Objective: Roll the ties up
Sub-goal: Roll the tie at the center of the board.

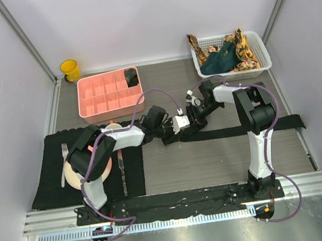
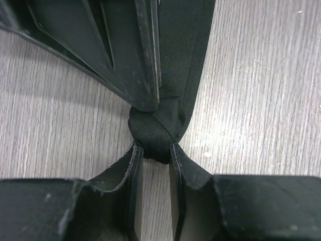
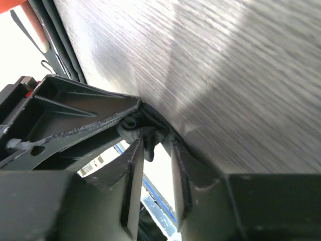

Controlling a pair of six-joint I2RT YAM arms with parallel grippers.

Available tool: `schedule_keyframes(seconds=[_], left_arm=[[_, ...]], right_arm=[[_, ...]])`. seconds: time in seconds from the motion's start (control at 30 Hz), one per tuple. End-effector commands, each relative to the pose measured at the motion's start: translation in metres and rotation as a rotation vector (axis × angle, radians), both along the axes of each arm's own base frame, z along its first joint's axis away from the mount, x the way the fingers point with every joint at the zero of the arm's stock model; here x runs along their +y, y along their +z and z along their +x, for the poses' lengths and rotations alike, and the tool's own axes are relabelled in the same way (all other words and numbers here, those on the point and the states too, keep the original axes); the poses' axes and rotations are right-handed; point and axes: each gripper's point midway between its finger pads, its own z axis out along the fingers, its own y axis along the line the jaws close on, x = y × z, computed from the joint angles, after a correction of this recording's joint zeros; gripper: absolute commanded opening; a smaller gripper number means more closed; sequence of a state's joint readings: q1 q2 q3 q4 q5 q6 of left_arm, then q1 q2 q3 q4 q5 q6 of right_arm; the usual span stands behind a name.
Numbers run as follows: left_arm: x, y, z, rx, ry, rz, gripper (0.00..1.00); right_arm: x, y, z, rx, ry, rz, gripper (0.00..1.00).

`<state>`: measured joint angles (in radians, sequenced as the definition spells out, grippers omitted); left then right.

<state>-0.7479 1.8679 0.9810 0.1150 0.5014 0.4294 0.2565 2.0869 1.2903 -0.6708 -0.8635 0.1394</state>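
A plain black tie (image 1: 251,127) lies stretched across the table, its far end at the right. Its left end is wound into a small tight roll (image 2: 153,131). My left gripper (image 1: 168,136) (image 2: 154,149) is shut on that roll, one fingertip on each side. My right gripper (image 1: 181,131) (image 3: 154,143) meets it from the other side. Its jaws stand a little apart, with a loose fold of the tie (image 3: 143,131) hanging between the tips. One of its fingers (image 2: 145,75) rests on top of the roll. More ties, teal (image 1: 219,60) and orange-patterned (image 1: 244,49), fill a white basket (image 1: 261,66).
A pink compartment tray (image 1: 96,102) at the back holds a rolled black tie (image 1: 131,77). A yellow mug (image 1: 70,70) stands at the back left. A black mat (image 1: 53,182) at the front left carries a plate (image 1: 71,174), a fork and a knife.
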Motion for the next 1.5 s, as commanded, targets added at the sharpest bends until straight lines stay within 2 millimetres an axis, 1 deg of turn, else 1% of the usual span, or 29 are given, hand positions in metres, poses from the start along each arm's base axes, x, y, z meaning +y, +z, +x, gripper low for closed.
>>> schedule_keyframes(seconds=[0.0, 0.1, 0.17, 0.23, 0.27, 0.4, 0.47, 0.57, 0.63, 0.67, 0.7, 0.73, 0.77, 0.83, 0.97, 1.0, 1.03, 1.07, 1.1, 1.13, 1.17, 1.23, 1.27, 1.3, 1.33, 1.37, 1.47], left_arm=[[0.037, -0.043, -0.027, 0.105, 0.027, 0.231, 0.13], [0.036, -0.046, -0.025, 0.098, 0.031, 0.248, 0.12], [0.035, -0.046, -0.026, 0.099, 0.027, 0.256, 0.12], [0.034, -0.047, -0.027, 0.1, 0.026, 0.261, 0.12], [0.034, -0.047, -0.026, 0.1, 0.026, 0.261, 0.12], [0.033, -0.048, -0.026, 0.105, 0.031, 0.269, 0.12], [0.033, -0.048, -0.026, 0.107, 0.031, 0.272, 0.12], [0.034, -0.05, -0.027, 0.112, 0.033, 0.275, 0.12], [0.034, -0.051, -0.027, 0.114, 0.03, 0.275, 0.12], [0.034, -0.051, -0.027, 0.116, 0.032, 0.278, 0.12], [0.033, -0.05, -0.026, 0.111, 0.031, 0.274, 0.12], [0.034, -0.051, -0.027, 0.114, 0.031, 0.277, 0.12], [0.032, -0.051, -0.027, 0.115, 0.026, 0.271, 0.12], [0.032, -0.051, -0.028, 0.12, 0.026, 0.27, 0.15], [0.028, -0.049, -0.029, 0.139, 0.03, 0.252, 0.19], [0.028, -0.048, -0.029, 0.137, 0.034, 0.242, 0.28], [0.026, -0.046, -0.029, 0.139, 0.037, 0.229, 0.33], [0.024, -0.038, -0.028, 0.138, 0.045, 0.198, 0.39], [0.022, -0.035, -0.028, 0.149, 0.042, 0.139, 0.49], [0.022, -0.03, -0.028, 0.155, 0.051, 0.109, 0.55], [0.023, -0.025, -0.02, 0.146, 0.069, 0.069, 0.65], [0.019, -0.013, -0.021, 0.158, 0.063, -0.023, 0.68], [0.022, -0.01, -0.016, 0.161, 0.073, -0.055, 0.72], [0.021, -0.008, -0.014, 0.158, 0.081, -0.097, 0.74], [0.019, -0.007, -0.019, 0.174, 0.056, -0.121, 0.75], [0.022, -0.011, -0.021, 0.18, 0.052, -0.128, 0.75], [0.014, -0.015, -0.021, 0.168, 0.016, -0.183, 0.72]], right_arm=[[-0.004, 0.031, 0.011, -0.077, -0.005, 0.024, 0.36], [0.009, 0.046, 0.008, -0.038, -0.032, 0.099, 0.43], [0.014, 0.049, 0.01, -0.041, -0.035, 0.109, 0.43], [0.017, 0.045, 0.008, -0.03, -0.035, 0.102, 0.43], [0.018, 0.04, 0.007, -0.021, -0.03, 0.092, 0.43], [0.008, 0.019, -0.003, 0.017, -0.006, 0.002, 0.42], [0.004, 0.015, -0.006, 0.015, 0.004, -0.021, 0.41], [0.001, 0.016, -0.008, 0.0, 0.006, -0.038, 0.41], [0.0, 0.014, -0.009, 0.003, 0.009, -0.041, 0.35], [0.0, 0.012, -0.008, 0.002, 0.011, -0.04, 0.28], [0.001, 0.009, -0.007, 0.008, 0.011, -0.041, 0.24], [0.001, 0.007, -0.006, 0.011, 0.012, -0.044, 0.18], [0.0, 0.005, -0.005, 0.008, 0.012, -0.046, 0.08], [0.0, -0.001, -0.004, 0.011, 0.017, -0.058, 0.02], [-0.004, -0.009, -0.006, 0.015, 0.03, -0.069, 0.01], [-0.005, -0.01, -0.007, 0.012, 0.035, -0.075, 0.01], [-0.007, -0.012, -0.008, 0.011, 0.037, -0.081, 0.01], [-0.009, -0.015, -0.009, 0.012, 0.04, -0.092, 0.01], [-0.013, -0.021, -0.009, -0.002, 0.052, -0.115, 0.01], [-0.017, -0.026, -0.01, -0.004, 0.054, -0.136, 0.01], [-0.019, -0.031, -0.01, -0.004, 0.058, -0.151, 0.01], [-0.023, -0.039, -0.009, -0.012, 0.066, -0.179, 0.01], [-0.023, -0.04, -0.01, -0.012, 0.068, -0.182, 0.01], [-0.026, -0.045, -0.01, -0.015, 0.069, -0.197, 0.01], [-0.027, -0.047, -0.01, -0.018, 0.071, -0.202, 0.01], [-0.028, -0.05, -0.011, -0.018, 0.07, -0.208, 0.01], [-0.031, -0.057, -0.012, -0.024, 0.07, -0.229, 0.01]])
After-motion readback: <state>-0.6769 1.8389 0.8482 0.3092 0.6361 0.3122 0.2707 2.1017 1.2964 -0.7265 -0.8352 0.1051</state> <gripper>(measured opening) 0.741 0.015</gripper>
